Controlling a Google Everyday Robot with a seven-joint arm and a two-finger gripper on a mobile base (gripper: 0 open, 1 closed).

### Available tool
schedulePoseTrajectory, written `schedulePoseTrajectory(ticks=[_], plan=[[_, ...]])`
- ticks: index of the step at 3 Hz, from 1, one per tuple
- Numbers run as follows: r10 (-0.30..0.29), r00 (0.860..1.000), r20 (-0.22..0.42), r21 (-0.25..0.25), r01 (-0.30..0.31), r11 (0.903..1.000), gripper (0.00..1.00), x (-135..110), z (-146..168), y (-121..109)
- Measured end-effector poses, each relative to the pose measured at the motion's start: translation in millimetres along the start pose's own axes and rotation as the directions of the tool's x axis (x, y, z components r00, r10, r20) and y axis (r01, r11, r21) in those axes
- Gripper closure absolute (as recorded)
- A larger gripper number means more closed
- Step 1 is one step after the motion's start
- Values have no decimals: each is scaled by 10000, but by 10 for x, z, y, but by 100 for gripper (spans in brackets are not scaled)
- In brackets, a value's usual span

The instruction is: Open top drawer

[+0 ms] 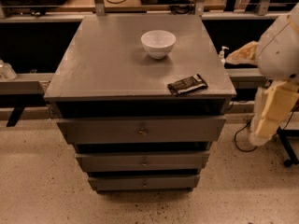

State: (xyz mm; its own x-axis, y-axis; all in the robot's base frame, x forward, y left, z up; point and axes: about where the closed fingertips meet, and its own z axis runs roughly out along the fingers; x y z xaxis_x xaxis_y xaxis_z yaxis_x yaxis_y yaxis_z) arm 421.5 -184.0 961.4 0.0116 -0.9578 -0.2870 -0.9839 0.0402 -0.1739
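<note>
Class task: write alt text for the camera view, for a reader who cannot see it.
The top drawer of a grey cabinet appears closed, above two shorter drawers. The robot's gripper hangs at the right edge, apart from the cabinet. A white bowl and a dark wrapped bar rest on top.
</note>
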Motion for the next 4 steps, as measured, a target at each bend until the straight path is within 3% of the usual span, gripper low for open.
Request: schedulePoseTrajectory(ticks=[1, 2, 3, 4], plan=[[-143, 9908, 1342, -56, 152, 9999, 0, -3, 514, 273], [243, 9768, 2129, 240, -301, 9993, 0, -47, 632, 326], [-37, 9763, 2166, 98, 16, 10000, 0, -56, 783, 287], [-417, 9655, 2570, 387, 328, 9987, 0, -98, 1055, 375]])
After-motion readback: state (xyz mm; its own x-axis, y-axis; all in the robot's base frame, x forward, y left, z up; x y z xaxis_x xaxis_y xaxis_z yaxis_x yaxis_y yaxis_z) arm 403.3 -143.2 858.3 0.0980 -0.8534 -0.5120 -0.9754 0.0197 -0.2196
